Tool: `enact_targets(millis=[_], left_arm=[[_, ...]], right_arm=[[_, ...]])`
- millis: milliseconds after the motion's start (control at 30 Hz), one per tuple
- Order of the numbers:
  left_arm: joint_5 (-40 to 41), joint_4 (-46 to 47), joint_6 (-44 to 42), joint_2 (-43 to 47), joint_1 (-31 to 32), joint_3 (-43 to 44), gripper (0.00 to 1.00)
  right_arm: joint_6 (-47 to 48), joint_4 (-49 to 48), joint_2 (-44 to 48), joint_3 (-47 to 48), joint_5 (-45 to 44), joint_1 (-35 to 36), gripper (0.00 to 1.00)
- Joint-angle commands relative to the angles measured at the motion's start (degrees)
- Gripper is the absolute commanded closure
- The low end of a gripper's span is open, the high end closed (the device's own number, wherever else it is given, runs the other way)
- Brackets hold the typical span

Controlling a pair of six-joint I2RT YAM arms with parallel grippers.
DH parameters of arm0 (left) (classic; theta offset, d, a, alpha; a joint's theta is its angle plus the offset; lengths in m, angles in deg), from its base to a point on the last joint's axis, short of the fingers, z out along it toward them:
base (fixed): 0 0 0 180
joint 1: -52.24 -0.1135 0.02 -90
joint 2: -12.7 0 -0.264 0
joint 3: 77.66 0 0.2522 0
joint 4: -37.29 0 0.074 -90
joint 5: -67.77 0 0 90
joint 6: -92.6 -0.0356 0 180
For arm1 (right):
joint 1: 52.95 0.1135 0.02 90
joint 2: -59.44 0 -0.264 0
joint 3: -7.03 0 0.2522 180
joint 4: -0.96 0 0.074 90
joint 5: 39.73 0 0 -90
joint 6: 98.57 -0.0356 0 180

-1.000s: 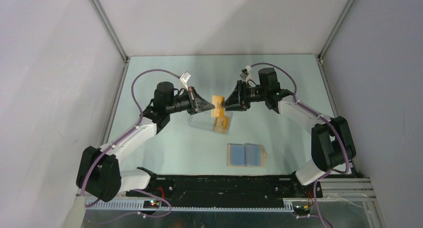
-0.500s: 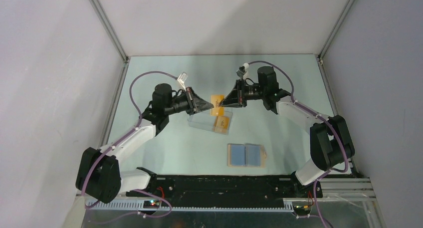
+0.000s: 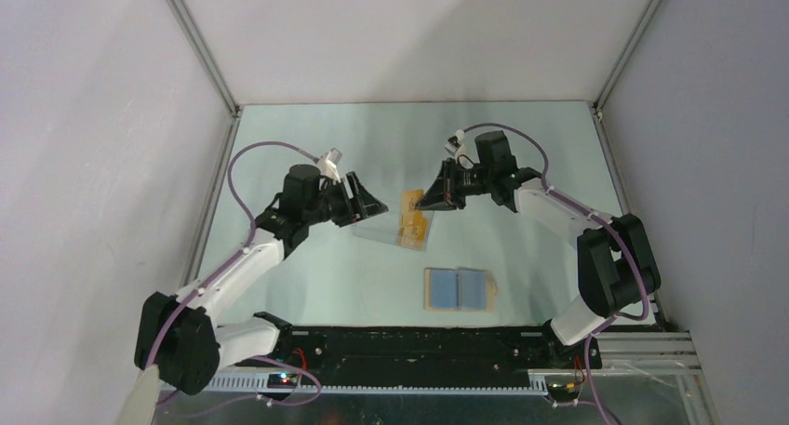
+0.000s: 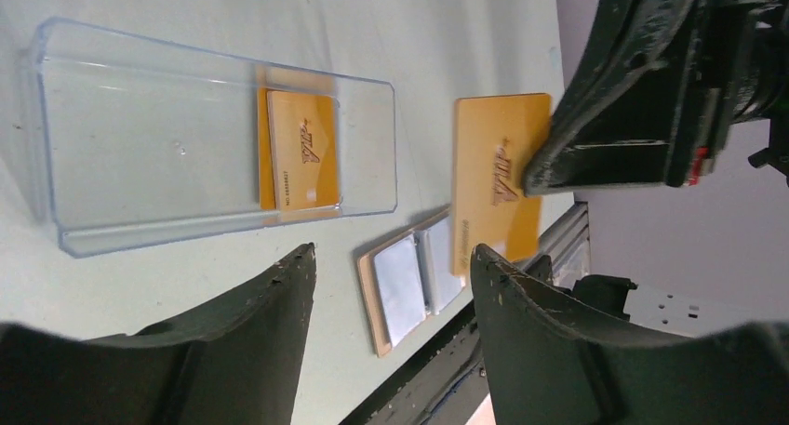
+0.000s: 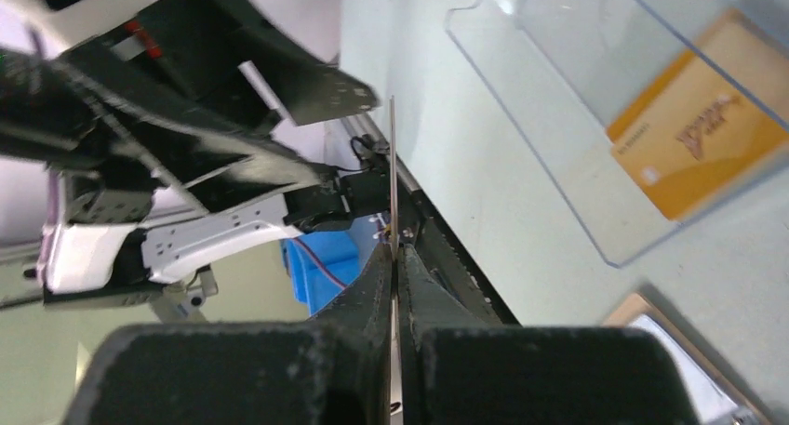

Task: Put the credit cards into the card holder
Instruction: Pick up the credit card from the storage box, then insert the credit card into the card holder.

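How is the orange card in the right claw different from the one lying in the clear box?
The held card is off the table; the boxed card lies flat in the clear box. The right gripper pinches the held card; nothing grips the boxed card. Both are orange with the same logo.

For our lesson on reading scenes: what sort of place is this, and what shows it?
Probably a robotics lab test cell: a metal rail frames plain walls around the table, the left arm and right arm are bolted at its edge, and the right tool pinches a credit card.
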Motion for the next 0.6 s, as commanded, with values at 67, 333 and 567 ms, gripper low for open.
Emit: enact_targets(millis=[67,333,567], left_arm=[[2.81,-2.67,-2.06,4.84,-0.02,-0.47,0.33],[5.46,-3.64,1.45,6.61,4.75,-4.01,0.33],[9.97,-3.86,6.51,4.05,15.69,-4.17,0.33]], right_arm=[[9.16,22.53,0.99,6.77,-15.32,-0.47,1.0],[11.98,37.76,3.86,10.02,-32.03,0.53,1.0],[16.06,43.06,9.43,10.11,-36.98,1.55,1.0]])
